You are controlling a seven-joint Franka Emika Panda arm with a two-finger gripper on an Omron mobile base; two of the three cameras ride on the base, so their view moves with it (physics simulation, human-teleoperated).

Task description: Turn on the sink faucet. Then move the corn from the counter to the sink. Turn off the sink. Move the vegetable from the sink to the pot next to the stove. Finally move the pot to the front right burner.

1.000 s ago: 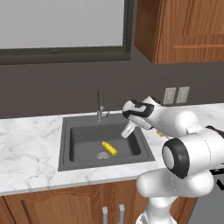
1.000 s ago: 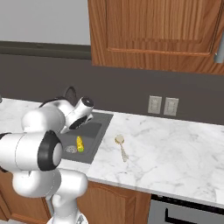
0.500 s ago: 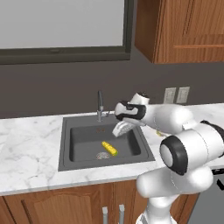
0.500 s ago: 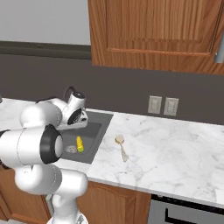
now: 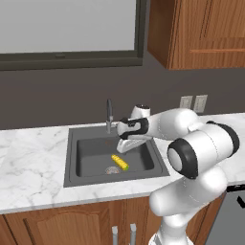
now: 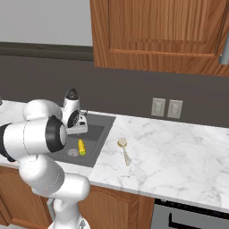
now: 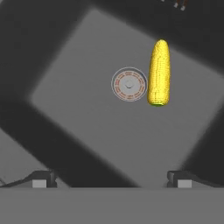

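Note:
The corn (image 5: 119,162) lies on the floor of the dark sink (image 5: 81,148), just right of the round drain (image 5: 113,170). The slim faucet (image 5: 109,114) stands upright at the basin's back rim, and no water is visible. My gripper (image 5: 124,146) hangs open over the basin, right of the faucet and a little above the corn, holding nothing. From the right base view the gripper (image 6: 77,131) is over the sink (image 6: 99,127) with the corn (image 6: 81,146) below it. In the hand view the corn (image 7: 159,73) lies right of the drain (image 7: 129,84), ahead of my gripper (image 7: 111,180).
A wooden spoon (image 6: 124,150) lies on the marble counter (image 6: 170,156) right of the sink. Two wall outlets (image 6: 165,108) sit on the dark backsplash. The stove's front (image 6: 192,217) shows at the lower right. Wooden cabinets (image 6: 156,31) hang overhead.
My hand has swung left and down, from beside the sink's right rim to over the basin near the faucet. The gripper stays open. The corn has not moved.

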